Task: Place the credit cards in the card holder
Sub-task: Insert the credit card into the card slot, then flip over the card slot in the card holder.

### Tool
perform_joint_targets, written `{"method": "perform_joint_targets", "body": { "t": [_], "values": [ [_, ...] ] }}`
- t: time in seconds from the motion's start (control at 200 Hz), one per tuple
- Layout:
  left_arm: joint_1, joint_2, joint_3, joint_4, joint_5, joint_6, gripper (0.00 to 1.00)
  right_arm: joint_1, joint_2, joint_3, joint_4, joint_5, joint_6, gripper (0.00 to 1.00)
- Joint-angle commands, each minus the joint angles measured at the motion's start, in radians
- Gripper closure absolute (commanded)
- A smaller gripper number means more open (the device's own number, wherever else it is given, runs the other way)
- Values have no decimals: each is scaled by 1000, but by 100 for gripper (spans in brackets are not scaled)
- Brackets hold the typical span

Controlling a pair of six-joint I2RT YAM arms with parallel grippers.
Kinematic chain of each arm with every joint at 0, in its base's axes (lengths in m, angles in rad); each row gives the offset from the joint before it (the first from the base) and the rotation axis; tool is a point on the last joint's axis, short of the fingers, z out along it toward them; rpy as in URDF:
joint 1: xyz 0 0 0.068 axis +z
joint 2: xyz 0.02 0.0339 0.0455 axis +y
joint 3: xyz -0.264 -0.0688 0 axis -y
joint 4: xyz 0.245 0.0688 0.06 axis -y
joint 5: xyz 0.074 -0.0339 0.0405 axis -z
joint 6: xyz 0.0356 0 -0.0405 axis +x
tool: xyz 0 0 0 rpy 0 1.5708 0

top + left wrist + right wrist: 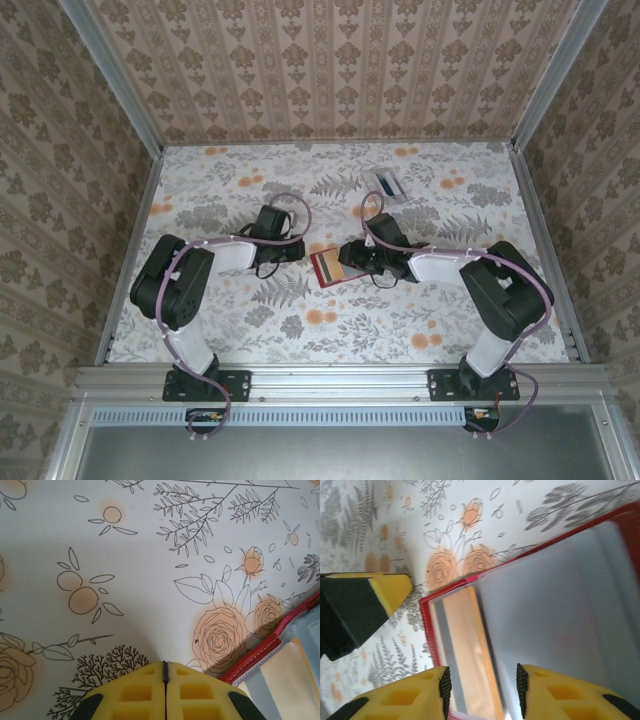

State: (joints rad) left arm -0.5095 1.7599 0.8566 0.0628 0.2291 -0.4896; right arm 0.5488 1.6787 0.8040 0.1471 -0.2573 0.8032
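The red card holder (326, 268) lies open on the flowered table between both grippers. Its grey-blue inner face (560, 600) faces up. A pale orange card with a grey stripe (462, 650) lies in its left pocket. My right gripper (483, 686) hovers open just over the holder, jaws either side of that card, nothing gripped. My left gripper (165, 669) is shut and empty, just left of the holder's red stitched edge (270, 642). Its yellow finger (380, 592) appears in the right wrist view. A clear plastic box with a dark blue and a white card in it lies far back on the table.
The floral tablecloth (300, 320) covers the whole table. Patterned walls and metal rails (135, 240) close it in on three sides. Both arms bend inward toward the middle.
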Motion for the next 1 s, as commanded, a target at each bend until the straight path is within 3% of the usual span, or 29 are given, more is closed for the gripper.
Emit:
{"method": "perform_joint_targets", "body": {
  "t": [0.0,0.365,0.58,0.995],
  "values": [
    [0,-28,-12,-12,19,15,93,-5,-59,41,-175,102,-106,55],
    [4,-40,-12,-30,-4,20,93,-21,-7,90,-304,158,-211,49],
    [6,-40,-14,-29,-3,18,93,-20,68,111,-289,97,-201,50],
    [7,-43,-20,-18,10,12,93,-21,40,124,-255,-15,-184,67]
  ]
}}
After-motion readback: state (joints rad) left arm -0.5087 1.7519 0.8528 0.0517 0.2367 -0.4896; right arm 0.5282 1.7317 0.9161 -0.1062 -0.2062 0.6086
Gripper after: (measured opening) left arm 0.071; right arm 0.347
